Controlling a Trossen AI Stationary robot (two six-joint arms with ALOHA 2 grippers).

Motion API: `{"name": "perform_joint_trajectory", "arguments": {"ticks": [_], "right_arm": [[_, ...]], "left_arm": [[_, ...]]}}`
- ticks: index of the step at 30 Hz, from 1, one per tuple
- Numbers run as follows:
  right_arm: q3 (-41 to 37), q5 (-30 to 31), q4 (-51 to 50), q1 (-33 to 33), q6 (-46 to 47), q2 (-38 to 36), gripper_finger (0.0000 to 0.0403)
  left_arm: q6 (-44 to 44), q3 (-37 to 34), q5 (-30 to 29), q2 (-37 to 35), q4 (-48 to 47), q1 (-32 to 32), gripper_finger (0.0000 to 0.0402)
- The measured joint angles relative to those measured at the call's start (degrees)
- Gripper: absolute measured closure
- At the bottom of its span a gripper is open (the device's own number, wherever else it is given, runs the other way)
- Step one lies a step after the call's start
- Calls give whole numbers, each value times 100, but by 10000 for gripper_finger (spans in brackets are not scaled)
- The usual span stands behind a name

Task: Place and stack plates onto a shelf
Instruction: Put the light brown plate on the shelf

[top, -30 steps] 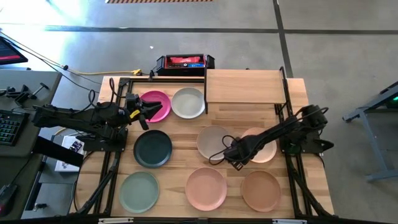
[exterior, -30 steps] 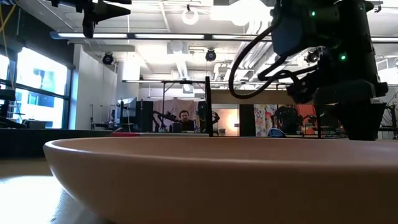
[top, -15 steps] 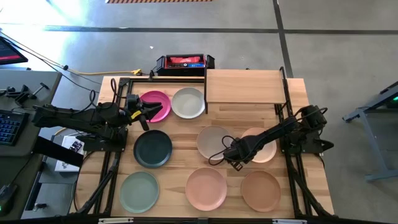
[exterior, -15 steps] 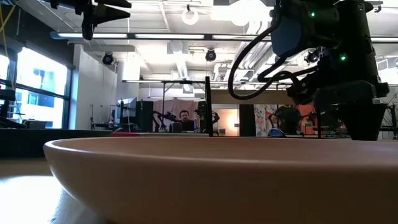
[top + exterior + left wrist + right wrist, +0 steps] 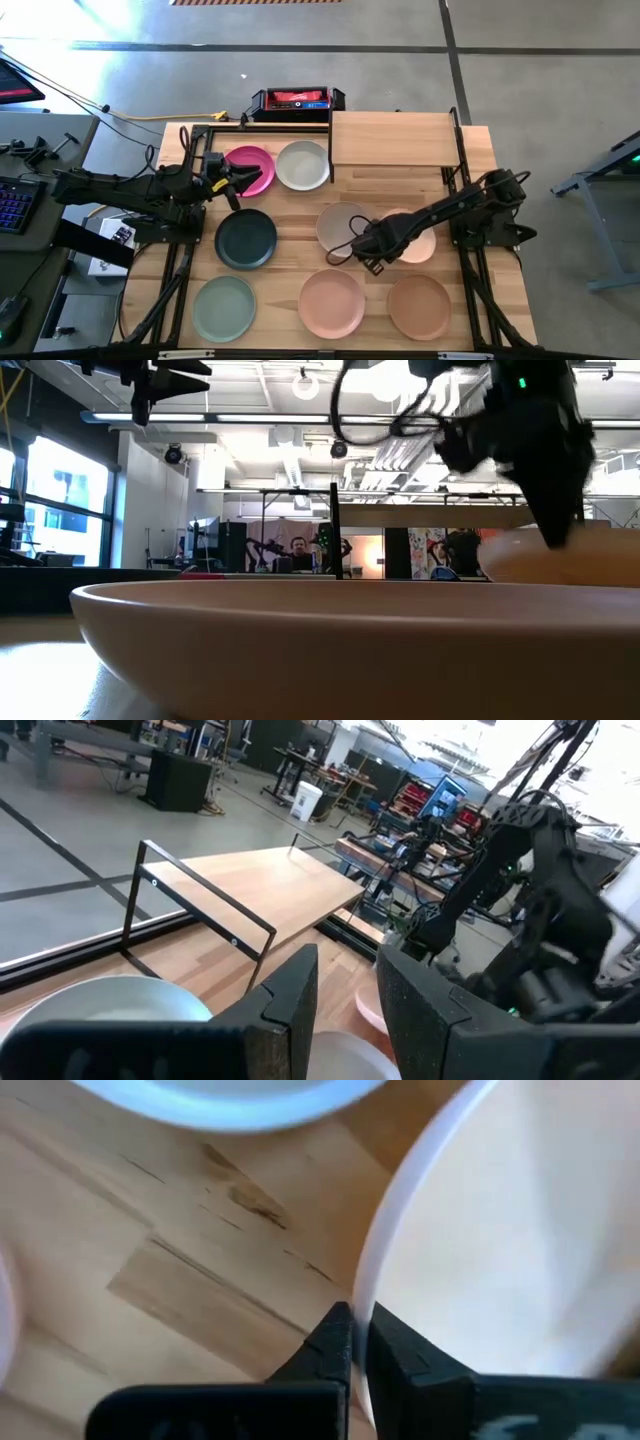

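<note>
Several round plates lie flat on the wooden table: magenta (image 5: 250, 170), light grey (image 5: 303, 165), dark teal (image 5: 246, 238), beige (image 5: 340, 226), sage green (image 5: 224, 307), pink (image 5: 331, 302) and brown (image 5: 419, 305). My right gripper (image 5: 372, 250) points down and is shut on a pale peach plate (image 5: 412, 234), seen raised in the low view (image 5: 560, 560). My left gripper (image 5: 345, 1005) hovers level and open beside the magenta plate, holding nothing. The shelf (image 5: 392, 138) stands bare at the far right. My right gripper pinches the pale peach plate's rim (image 5: 365, 1285) between its two fingers, on the side facing the beige plate. The fingers come from above, one inside the rim and one outside. That edge is raised; whether the opposite edge is on the table I cannot tell.
A black and red box (image 5: 297, 100) sits beyond the table's far edge. Black frame posts (image 5: 331, 150) stand at the shelf's corners. The pink plate (image 5: 300, 640) fills the low view's foreground. A person sits in the room far behind the table.
My right gripper has taken hold of the pale peach plate's rim and gone up, drifting slightly toward the table's left. The plate's gripped edge has come up off the table with it.
</note>
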Motion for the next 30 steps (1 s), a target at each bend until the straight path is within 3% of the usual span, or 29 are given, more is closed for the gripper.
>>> {"name": "perform_joint_trajectory", "arguments": {"ticks": [12,21,30], "right_arm": [[2130,693,-2337,0,-39,-4,402],[3017,1224,-2330,-103,-643,-72,403],[3256,1660,-2333,-537,-1674,-78,403]], "left_arm": [[2,0,0,0,-181,0,307],[9,0,1,0,-561,0,307],[7,0,-2,0,-754,-2,307]]}}
